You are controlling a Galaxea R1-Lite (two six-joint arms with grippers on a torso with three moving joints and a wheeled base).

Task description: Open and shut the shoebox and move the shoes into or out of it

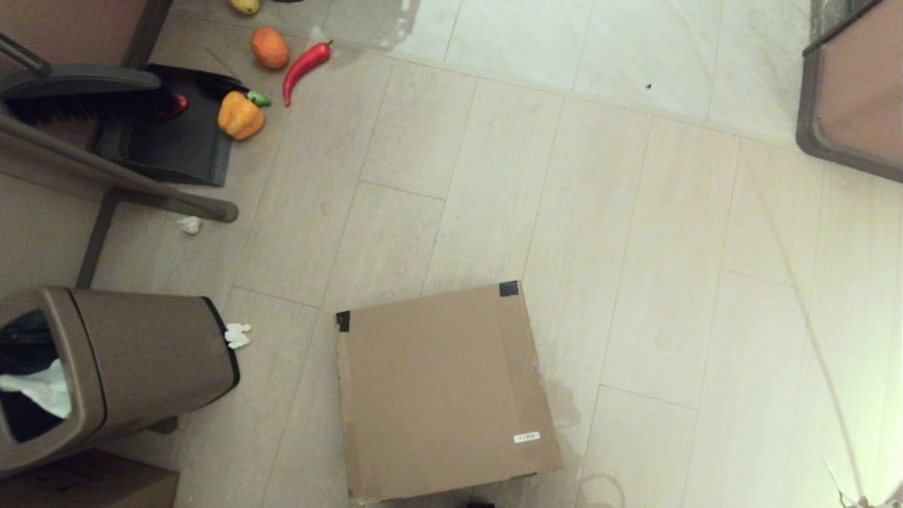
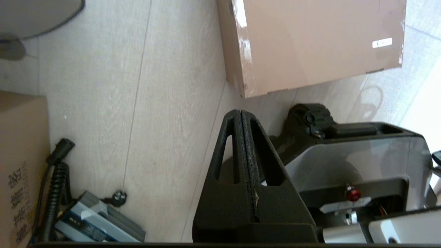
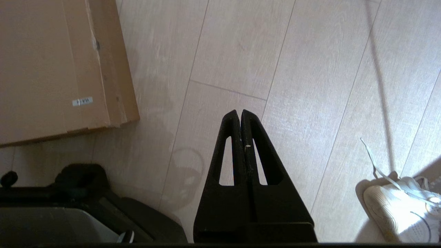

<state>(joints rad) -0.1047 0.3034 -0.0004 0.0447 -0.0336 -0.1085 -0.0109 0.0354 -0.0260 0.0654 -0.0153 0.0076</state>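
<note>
On the floor (image 1: 494, 162), going left to right, a brown trash bin (image 1: 120, 367) is standing near the left edge, and the shoebox (image 1: 441, 391) is lying flat at the middle of the near edge with its lid down. A white shoe is showing on the floor to the right, outside the box. The left gripper (image 2: 240, 113) is hanging low beside the robot's base, short of the box's near corner, its fingers pressed together on nothing. The right gripper (image 3: 240, 113) is hovering over bare floor beside the box's other near corner, fingers likewise clenched and empty. Judging by this, either nothing is begun or the box is already closed again.
</note>
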